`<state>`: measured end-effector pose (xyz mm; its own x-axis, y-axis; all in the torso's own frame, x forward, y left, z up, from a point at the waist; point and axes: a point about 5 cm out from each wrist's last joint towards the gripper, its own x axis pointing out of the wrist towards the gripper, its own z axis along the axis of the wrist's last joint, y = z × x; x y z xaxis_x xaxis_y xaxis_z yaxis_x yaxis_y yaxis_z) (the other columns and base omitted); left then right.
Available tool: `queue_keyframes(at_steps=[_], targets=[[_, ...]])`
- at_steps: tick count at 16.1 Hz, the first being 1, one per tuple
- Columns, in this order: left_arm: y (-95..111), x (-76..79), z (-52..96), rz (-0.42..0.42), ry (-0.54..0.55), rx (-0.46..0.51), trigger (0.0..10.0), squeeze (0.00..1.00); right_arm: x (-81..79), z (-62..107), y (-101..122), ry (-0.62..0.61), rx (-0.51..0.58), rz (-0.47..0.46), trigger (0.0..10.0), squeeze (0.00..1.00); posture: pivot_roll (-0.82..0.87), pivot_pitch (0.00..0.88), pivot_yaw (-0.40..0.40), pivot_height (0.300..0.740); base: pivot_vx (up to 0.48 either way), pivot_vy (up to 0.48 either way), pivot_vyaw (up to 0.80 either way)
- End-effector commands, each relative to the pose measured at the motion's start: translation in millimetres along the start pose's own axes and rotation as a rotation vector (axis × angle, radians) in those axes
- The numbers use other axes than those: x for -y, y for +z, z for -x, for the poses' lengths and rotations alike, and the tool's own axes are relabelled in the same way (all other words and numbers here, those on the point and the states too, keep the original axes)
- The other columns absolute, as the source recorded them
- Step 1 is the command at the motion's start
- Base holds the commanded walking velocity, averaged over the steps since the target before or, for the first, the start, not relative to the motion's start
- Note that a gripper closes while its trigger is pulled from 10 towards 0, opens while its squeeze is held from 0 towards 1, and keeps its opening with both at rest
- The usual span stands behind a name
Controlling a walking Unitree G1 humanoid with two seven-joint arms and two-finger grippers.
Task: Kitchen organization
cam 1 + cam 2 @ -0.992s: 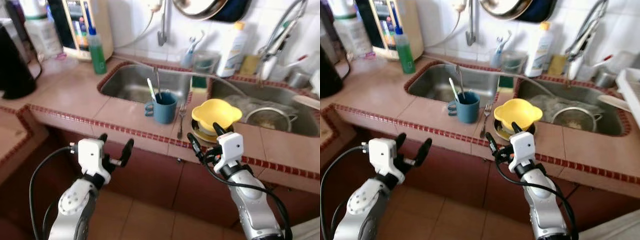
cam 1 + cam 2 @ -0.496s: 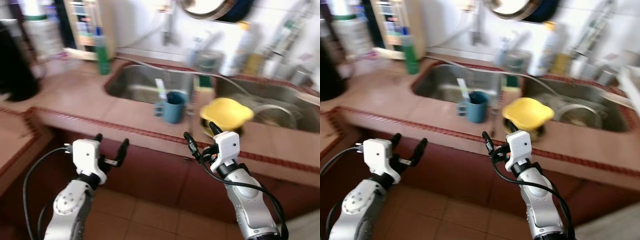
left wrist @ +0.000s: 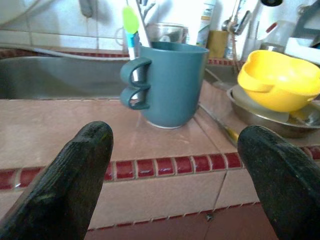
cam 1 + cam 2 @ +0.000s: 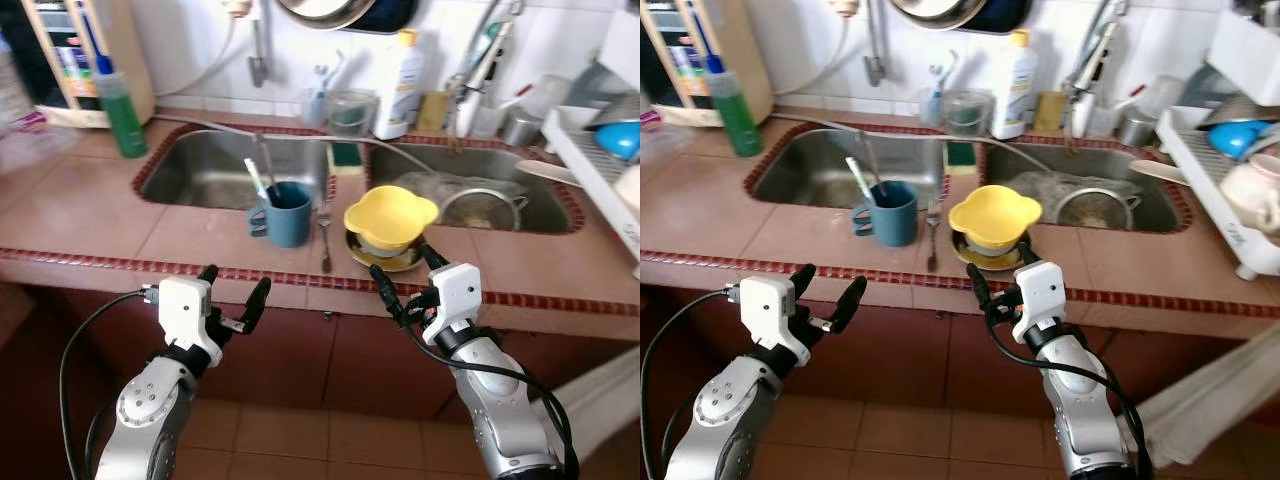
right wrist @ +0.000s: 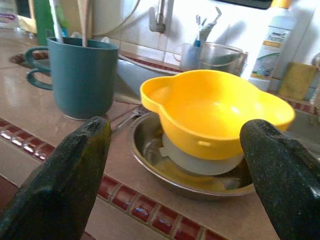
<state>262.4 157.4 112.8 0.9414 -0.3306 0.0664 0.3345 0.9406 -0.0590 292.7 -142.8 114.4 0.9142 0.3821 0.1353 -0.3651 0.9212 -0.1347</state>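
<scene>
Bright, even daylight; the head views are sharp. The white wall tiles [image 4: 560,40] glare. In wrist views, near black fingers [image 3: 75,175] are blurred.

Bare counter strip [image 4: 180,225] left of mug [image 4: 288,214]; fork [image 4: 324,232], yellow bowl [image 4: 388,216] crowding right

blue mug [image 4: 288,212] upright on counter; yellow bowl [image 4: 388,216] tilted in steel dish [image 5: 150,150]

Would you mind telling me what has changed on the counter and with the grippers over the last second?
The camera and both grippers swung, bringing a dish rack into view. Nothing was taken hold of or let go. The left gripper and right gripper stay open in front of the counter edge. The blue mug, fork and yellow bowl on its metal plate sit as before.
</scene>
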Motion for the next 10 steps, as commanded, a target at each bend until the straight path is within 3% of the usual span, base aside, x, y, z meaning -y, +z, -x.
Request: queue_keyframes(at_steps=[1,10], targets=[[6.0,0.9,-1.1,-0.008,-0.012,0.027,10.0,0.0,2.4,-2.0,5.9,-0.006,0.023,0.013,10.0,0.0,-0.1,0.0,-0.006,0.74,0.0,0.0,0.0],[14.5,-1.1,-3.7,-0.01,-0.021,0.064,10.0,0.0,4.8,-3.4,13.6,0.003,0.067,0.018,10.0,0.0,-0.1,0.0,-0.014,0.74,0.319,0.0,0.0]])
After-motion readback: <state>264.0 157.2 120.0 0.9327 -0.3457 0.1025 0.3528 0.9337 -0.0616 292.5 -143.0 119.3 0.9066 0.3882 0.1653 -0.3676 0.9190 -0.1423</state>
